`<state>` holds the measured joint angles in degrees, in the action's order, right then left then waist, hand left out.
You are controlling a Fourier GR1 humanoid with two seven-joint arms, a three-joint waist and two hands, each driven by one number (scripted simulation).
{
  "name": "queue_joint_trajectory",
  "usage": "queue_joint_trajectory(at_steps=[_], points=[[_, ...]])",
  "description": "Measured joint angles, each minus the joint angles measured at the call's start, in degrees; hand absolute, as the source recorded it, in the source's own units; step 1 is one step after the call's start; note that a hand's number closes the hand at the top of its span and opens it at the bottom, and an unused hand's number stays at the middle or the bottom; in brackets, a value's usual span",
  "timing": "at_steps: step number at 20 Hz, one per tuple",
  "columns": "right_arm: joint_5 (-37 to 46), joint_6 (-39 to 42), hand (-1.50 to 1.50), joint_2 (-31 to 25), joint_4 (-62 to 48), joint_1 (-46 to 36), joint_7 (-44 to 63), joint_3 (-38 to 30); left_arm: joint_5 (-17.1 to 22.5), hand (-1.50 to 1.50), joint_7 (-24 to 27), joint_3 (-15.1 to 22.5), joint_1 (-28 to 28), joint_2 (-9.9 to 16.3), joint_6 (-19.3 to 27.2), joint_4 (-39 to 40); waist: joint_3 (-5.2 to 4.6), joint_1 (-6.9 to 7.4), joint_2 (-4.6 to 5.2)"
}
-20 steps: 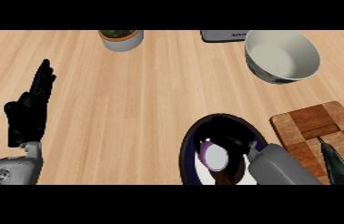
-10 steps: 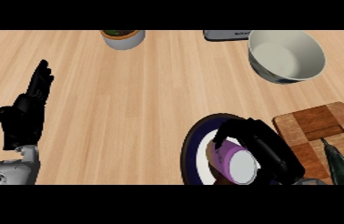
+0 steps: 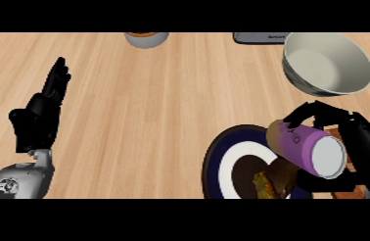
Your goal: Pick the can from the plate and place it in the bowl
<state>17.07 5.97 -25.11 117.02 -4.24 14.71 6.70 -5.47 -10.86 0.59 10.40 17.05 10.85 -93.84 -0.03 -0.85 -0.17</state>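
the right hand [image 3: 339,125] grips the purple can [image 3: 307,148], tipped on its side over the plate [image 3: 217,161], below the bowl [image 3: 325,63], while the left hand [image 3: 39,115] is held open, far left of the plate.

The purple cylindrical can with a white end [image 3: 309,149] carries dark marks near its brown rim, too small and tilted to read. The flat grey object [image 3: 260,37] at the far edge of the table shows a short dark print, also not legible.
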Motion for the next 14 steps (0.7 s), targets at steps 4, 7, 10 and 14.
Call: queue_joint_trajectory(at_steps=[4,7,10,14], points=[[-3.55,0.00,1.50,-0.15,-8.86,-5.65,-2.83,-7.38,0.13,0.00,1.40,-0.48,1.49,-0.66,-0.71,2.50,0.02,0.69,0.22],[-3.15,-1.18,1.50,0.33,-16.59,-10.03,-6.19,-10.19,-0.81,0.00,1.08,0.20,1.79,-1.42,-0.75,2.28,0.05,1.04,0.28],[-4.21,-1.43,1.50,-1.17,-25.69,-14.55,-11.15,-14.59,-1.16,0.00,0.62,0.23,2.05,-1.57,-0.97,1.85,0.05,1.45,0.37],[-0.17,-4.90,1.50,-3.42,-39.99,-21.51,-18.93,-17.21,-1.75,0.00,0.85,0.49,2.62,-1.88,-1.07,1.93,0.09,2.25,0.63]])
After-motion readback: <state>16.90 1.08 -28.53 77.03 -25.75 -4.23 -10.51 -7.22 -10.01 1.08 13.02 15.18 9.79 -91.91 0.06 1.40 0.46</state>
